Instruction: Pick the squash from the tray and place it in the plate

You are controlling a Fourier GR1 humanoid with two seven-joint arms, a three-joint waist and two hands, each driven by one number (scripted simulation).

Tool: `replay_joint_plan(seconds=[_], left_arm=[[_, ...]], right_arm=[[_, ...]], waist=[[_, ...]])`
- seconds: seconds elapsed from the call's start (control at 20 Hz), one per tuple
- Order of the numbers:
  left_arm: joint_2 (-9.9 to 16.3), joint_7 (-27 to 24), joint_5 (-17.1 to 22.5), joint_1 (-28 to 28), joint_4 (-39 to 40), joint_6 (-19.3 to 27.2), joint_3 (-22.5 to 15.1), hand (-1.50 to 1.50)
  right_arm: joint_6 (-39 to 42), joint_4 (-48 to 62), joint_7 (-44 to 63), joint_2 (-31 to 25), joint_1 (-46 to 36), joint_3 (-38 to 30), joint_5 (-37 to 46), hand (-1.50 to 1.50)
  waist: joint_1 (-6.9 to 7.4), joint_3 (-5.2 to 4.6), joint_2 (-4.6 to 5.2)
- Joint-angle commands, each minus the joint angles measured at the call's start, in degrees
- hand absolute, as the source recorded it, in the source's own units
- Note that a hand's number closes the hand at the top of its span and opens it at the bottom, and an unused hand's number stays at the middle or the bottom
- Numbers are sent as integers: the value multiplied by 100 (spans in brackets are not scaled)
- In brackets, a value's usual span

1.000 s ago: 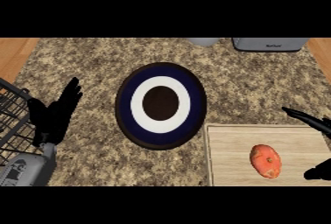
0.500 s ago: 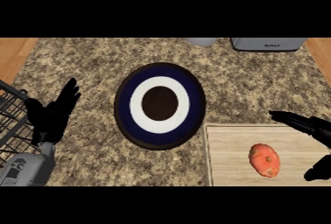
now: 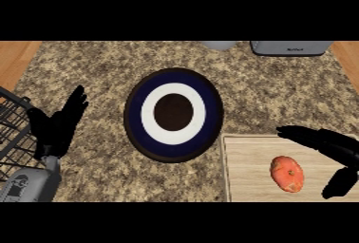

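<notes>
fingers [image 3: 308,136] of our right hand [image 3: 335,151] reach out straight and spread above the wooden tray [image 3: 247,161], thumb hanging lower at the right, nothing held between them. in the head view we find the orange squash [image 3: 288,173] lying on that tray, just left of the thumb and apart from it. the round plate [image 3: 174,114] (navy rim, white ring, dark centre) sits on the granite counter [image 3: 105,71], just beside the tray's upper left corner. our left hand [image 3: 60,124] rests open at the left, fingers up, beside a wire rack [image 3: 14,128].

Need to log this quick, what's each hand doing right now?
Left hand: open, resting, holds nothing.
Right hand: open over the squash, not holding it.
</notes>
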Motion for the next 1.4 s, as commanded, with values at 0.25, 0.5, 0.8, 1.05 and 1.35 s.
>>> replay_joint_plan(seconds=[0.25, 0.5, 0.8, 1.05, 1.35], left_arm=[[-240, 18, -410, 303, -205, -54, 136, 0], [-205, 322, -340, 189, -415, -390, 454, 0], [-506, -77, -723, 106, 102, -338, 537, 0], [-371, 247, -579, 90, -223, -491, 643, 0], [-460, 21, -607, 128, -49, -554, 690, 0]], right_arm=[[-105, -258, 468, 653, 268, -42, 910, -150], [65, 160, 466, 1009, -148, -261, 1363, -150], [323, -340, 518, 974, 150, -364, 1768, -150], [162, -118, 77, 1192, 88, 105, 2190, 150], [-42, -374, -87, 1265, 402, -6, 2188, 150]], waist=[[1, 1, -2], [16, 2, 2], [-17, -1, 0], [10, 2, -1], [-14, 0, 4]])
